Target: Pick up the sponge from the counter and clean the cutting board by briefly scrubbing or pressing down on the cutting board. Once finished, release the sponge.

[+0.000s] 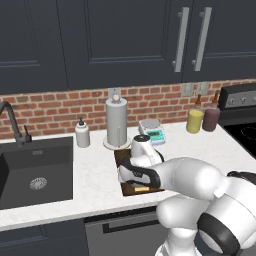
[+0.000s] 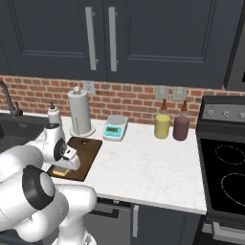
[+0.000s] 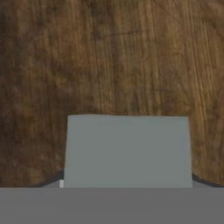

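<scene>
Low gripper (image 2: 61, 168), sponge (image 2: 61, 172) on cutting board (image 2: 88, 152)

We noted a glossy white arm (image 1: 200, 185) built of rounded, bulbous link shells, with dark grey to black bands at the joints. A broad black ring (image 2: 33, 189) wrapped the large near segment in the right base view. The wrist section (image 1: 142, 147) was a short white cylinder capped by a dark disc. The hand body (image 2: 67, 158) was white and blocky with dark trim. We could make out no cables, screws or markings.
</scene>
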You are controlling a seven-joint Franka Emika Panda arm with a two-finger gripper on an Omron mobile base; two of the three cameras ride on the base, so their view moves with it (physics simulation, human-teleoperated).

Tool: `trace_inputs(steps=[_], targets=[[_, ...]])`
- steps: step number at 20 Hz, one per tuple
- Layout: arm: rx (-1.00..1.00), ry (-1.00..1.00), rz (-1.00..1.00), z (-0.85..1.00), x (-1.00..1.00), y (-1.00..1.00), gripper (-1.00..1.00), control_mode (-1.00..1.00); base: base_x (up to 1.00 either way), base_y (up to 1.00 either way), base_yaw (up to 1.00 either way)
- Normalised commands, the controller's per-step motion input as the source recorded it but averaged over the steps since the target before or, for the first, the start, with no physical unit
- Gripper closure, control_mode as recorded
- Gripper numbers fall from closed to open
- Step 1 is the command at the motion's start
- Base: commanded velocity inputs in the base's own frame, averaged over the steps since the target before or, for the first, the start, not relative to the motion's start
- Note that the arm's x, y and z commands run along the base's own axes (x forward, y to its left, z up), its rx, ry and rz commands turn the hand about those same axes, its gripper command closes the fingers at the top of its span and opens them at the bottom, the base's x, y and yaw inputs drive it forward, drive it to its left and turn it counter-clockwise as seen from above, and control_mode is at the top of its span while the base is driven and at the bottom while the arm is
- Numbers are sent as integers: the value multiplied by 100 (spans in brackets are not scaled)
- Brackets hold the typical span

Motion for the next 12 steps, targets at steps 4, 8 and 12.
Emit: trace_inputs(steps=[4, 8, 12], targets=[[0, -1, -1, 0, 67, 0, 100, -100, 0, 0, 0], [0, -4, -3, 0, 76, 0, 100, -100, 0, 0, 0], [0, -7, -6, 0, 66, -2, 100, -100, 0, 0, 0]])
